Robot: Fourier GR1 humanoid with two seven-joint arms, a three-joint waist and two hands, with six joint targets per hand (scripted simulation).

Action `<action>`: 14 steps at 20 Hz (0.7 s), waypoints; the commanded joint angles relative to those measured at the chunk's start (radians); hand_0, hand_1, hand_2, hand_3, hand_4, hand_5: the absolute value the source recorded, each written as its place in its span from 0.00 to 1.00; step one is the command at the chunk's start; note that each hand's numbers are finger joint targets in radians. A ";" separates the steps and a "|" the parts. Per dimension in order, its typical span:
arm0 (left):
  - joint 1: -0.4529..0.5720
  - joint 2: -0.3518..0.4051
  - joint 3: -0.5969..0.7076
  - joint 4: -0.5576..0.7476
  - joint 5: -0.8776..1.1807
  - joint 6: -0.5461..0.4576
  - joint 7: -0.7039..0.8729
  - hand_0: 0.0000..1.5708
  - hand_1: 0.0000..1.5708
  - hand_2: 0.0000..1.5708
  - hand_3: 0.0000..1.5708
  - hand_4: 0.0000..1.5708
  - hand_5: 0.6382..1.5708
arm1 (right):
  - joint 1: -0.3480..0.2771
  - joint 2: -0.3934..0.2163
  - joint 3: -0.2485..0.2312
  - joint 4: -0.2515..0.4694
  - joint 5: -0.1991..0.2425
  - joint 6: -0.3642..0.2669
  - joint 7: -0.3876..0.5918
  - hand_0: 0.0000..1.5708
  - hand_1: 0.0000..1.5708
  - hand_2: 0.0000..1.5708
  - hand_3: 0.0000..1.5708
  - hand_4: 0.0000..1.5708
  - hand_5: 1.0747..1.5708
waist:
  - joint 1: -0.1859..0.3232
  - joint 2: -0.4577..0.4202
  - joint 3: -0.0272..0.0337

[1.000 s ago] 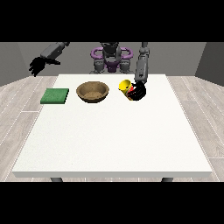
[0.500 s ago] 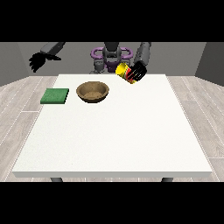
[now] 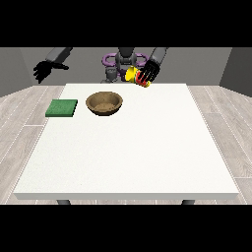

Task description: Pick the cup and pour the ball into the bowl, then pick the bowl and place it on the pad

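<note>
The hand at the view's right (image 3: 149, 72) is raised above the table's far edge with its fingers curled round a yellow cup (image 3: 133, 76). The cup is tilted, its mouth toward the view's left, and a red patch shows at its lower right by the fingers. The ball is not plainly visible. A brown bowl (image 3: 104, 103) sits on the table, left of and nearer the camera than the cup. A green pad (image 3: 62, 108) lies left of the bowl. The hand at the view's left (image 3: 43, 70) hangs in the air beyond the table's left corner, fingers spread, holding nothing.
The white table (image 3: 133, 147) stretches from the bowl toward the camera. The robot's torso (image 3: 124, 61) stands behind the far edge, between the two arms.
The hand at the view's right has lifted the cup off the table and carried it up and toward the view's left, tilting it. The other hand has barely moved.
</note>
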 commanded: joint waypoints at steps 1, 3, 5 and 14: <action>-0.017 -0.005 -0.061 -0.032 -0.112 -0.058 0.102 0.84 0.84 1.00 1.00 0.65 1.00 | 0.009 0.004 -0.005 0.055 -0.002 0.001 -0.005 0.00 0.00 0.00 0.00 0.00 0.96 | 0.034 -0.032 -0.0002; 0.022 -0.043 -0.112 -0.026 -0.191 -0.001 0.129 0.77 0.77 1.00 1.00 0.62 1.00 | 0.001 -0.016 -0.013 0.068 0.007 -0.011 -0.032 0.00 0.00 0.00 0.00 0.00 0.96 | 0.032 -0.004 -0.0003; -0.047 -0.044 -0.176 -0.061 -0.223 -0.037 0.235 0.65 0.65 1.00 1.00 0.60 1.00 | -0.036 -0.020 -0.016 0.091 0.000 0.004 -0.042 0.00 0.00 0.03 0.00 0.00 0.96 | 0.017 0.000 0.0001; -0.125 -0.045 -0.347 -0.107 -0.418 -0.139 0.449 0.33 0.33 1.00 1.00 0.54 1.00 | -0.132 -0.016 0.021 0.117 0.032 -0.036 0.005 0.00 0.00 0.00 0.09 0.00 0.92 | -0.005 0.027 -0.0001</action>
